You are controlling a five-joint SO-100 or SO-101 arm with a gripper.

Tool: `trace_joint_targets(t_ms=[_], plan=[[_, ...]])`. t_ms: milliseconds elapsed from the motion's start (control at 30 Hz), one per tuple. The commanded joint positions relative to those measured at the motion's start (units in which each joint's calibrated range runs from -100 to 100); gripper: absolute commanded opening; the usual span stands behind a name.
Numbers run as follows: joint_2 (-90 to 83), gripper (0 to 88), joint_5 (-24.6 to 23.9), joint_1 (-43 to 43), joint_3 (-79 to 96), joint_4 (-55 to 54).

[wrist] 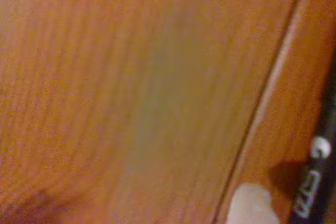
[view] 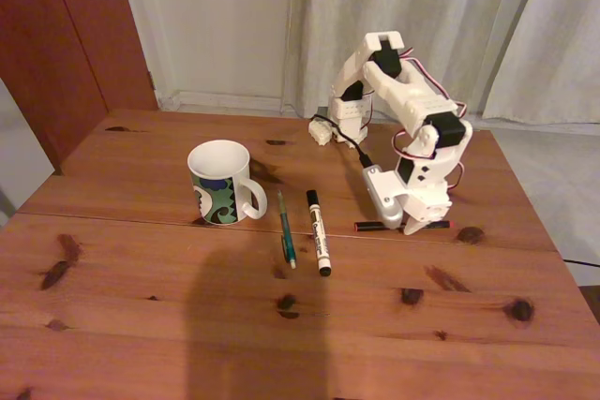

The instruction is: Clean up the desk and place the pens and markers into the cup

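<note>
Reddish-brown pine desk [view: 281,334] with dark knots and a seam across it fills the foreground of the fixed view. On it, behind the seam, stands a white ceramic mug [view: 223,183] with a green, blue and black swirl on its lower half, handle turned to the right. Just right of the mug lies a slim teal-green pen [view: 286,229], and beside that a thicker white marker with black cap [view: 318,231]; both cross the seam and lie apart from each other.

Further right, the white two-finger gripper [view: 412,224] is lowered to the desk over a thin black pen with red tip [view: 375,226], which lies crosswise and shows on both sides of it. Jaws: how far they stand apart cannot be told, but they do not grip the pen.

Wrist view, blurred: close wood grain, the seam [wrist: 265,98] running diagonally, a pale fingertip [wrist: 251,205] at the bottom edge, and a dark pen body [wrist: 315,182] at the right edge.
</note>
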Motion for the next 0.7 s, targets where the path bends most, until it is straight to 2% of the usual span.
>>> trace_joint_targets(t_ms=[0,167,667], plan=[[0.0,22.4,0.5,1.4,-1.6,-1.0],[1.8,22.3,2.1,1.5,-1.5,-0.6],[1.9,22.5,2.6,2.4,-1.5,-0.2]])
